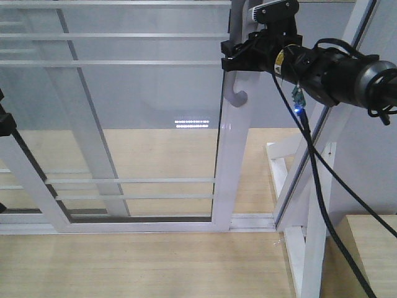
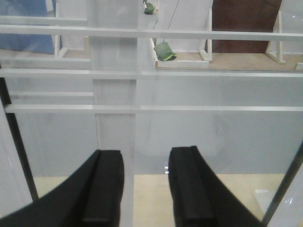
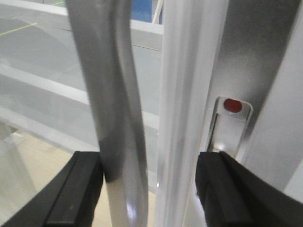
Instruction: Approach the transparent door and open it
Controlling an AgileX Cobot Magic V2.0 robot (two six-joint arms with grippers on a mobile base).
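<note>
The transparent door is a glass panel in a white frame with thin horizontal bars. Its curved grey pull handle is on the right stile. My right gripper is at the lower part of the handle. In the right wrist view my right gripper is open and straddles the grey handle and the white stile. Its left finger touches the handle. My left gripper is open and empty, facing the glass and its bars.
A second white-framed glass panel stands behind the door. A floor track runs along the bottom. A slanted white frame stand and a wooden surface are at the right. A latch with a red dot is beside the stile.
</note>
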